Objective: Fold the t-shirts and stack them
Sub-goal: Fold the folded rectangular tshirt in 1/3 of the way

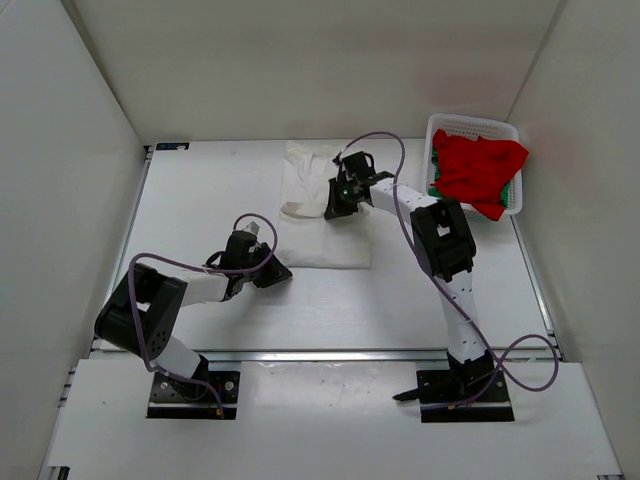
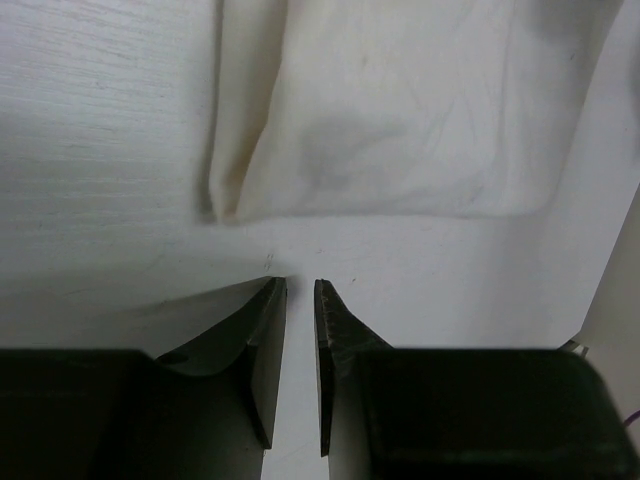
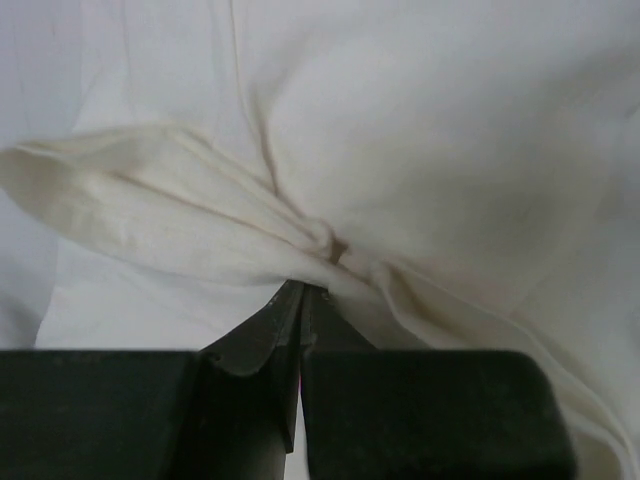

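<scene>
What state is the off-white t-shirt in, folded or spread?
Partly folded: the right end effector pinches a bunched edge of the off-white t-shirt above the part lying flat.

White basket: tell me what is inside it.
A red t-shirt fills the basket and spills over its right rim. Green cloth peeks out at the red shirt's edge. Whatever else lies under the red shirt is covered.
</scene>
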You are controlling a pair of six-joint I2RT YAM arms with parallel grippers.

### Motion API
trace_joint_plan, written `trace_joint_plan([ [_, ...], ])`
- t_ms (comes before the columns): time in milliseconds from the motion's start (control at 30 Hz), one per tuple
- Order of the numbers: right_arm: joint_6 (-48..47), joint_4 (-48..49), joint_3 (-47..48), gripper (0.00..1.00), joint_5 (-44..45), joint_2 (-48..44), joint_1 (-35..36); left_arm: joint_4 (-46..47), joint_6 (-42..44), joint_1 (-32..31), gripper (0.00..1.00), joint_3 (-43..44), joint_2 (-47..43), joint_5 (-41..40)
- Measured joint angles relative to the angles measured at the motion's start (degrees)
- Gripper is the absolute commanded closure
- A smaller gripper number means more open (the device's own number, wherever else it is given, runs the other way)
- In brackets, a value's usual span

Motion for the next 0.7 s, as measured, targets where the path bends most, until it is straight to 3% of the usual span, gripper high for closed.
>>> trace_joint_plan([
  [200, -0.3, 0.5, 8.8, 1.0, 6.2, 2.5, -2.7, -2.8, 0.0, -0.2, 0.71, -0.3, -3.3, -0.2],
  [433, -1.1, 2.7, -1.9, 1.0, 8.5, -9.2, -3.3, -4.3, -0.1, -1.1, 0.7, 3.5, -5.6, -0.2],
  [700, -0.7, 5.4, -11.1, 1.0, 0.9, -14.9, -2.4, -3.2, -1.0, 0.5, 0.7, 11.5, 0.6, -0.2],
])
